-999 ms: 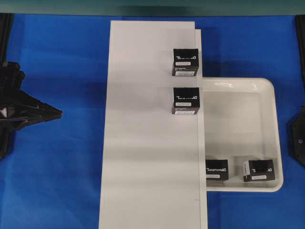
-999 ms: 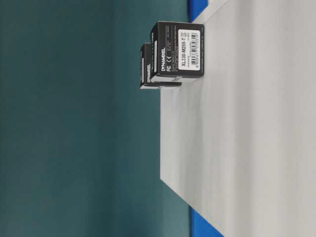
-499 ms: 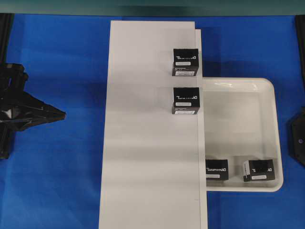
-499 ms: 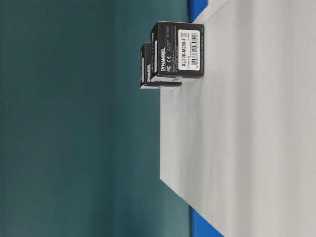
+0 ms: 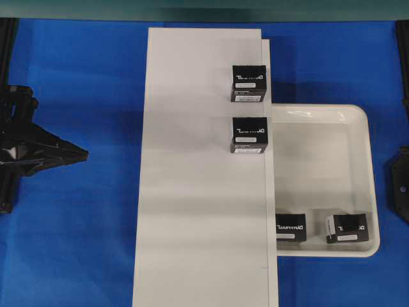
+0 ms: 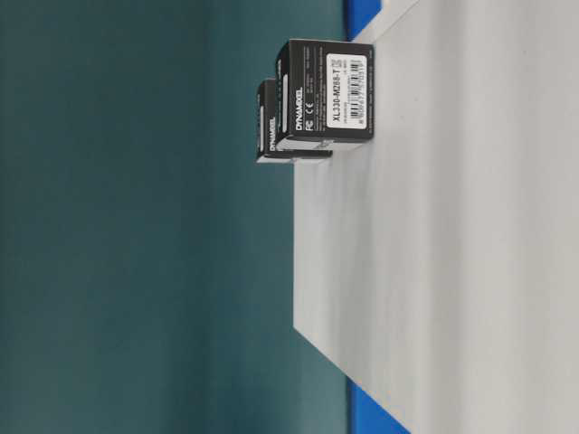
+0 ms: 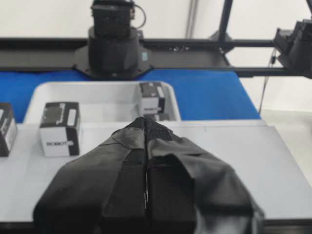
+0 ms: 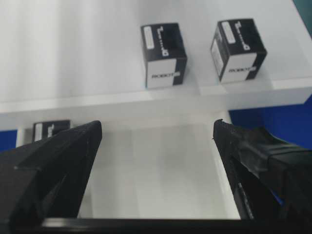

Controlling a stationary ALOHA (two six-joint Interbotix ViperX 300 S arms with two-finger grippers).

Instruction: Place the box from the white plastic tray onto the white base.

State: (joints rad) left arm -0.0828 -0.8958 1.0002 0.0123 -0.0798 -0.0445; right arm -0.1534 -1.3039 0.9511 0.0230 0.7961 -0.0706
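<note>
Two black boxes [image 5: 290,227] [image 5: 347,228] lie at the near end of the white plastic tray [image 5: 319,173]. Two look-alike boxes [image 5: 248,83] [image 5: 249,135] stand along the right edge of the white base [image 5: 198,204]. My left gripper [image 5: 84,153] hovers over the blue mat to the left of the base, shut and empty, its tip pointing at the base. In the right wrist view my right gripper [image 8: 158,127] is open and empty above the tray's far part, and one tray box [image 8: 51,129] shows beside its left finger. In the overhead view only that arm's body [image 5: 397,192] shows, at the right edge.
A blue mat [image 5: 77,243] covers the table around the base and tray. The tray lies against the base's right edge. The table-level view shows the two base boxes [image 6: 326,95] [image 6: 270,122] before a teal backdrop. A black frame [image 7: 195,46] runs behind the table.
My left gripper has edged slightly toward the base. The boxes, the tray and the right gripper's opening look the same.
</note>
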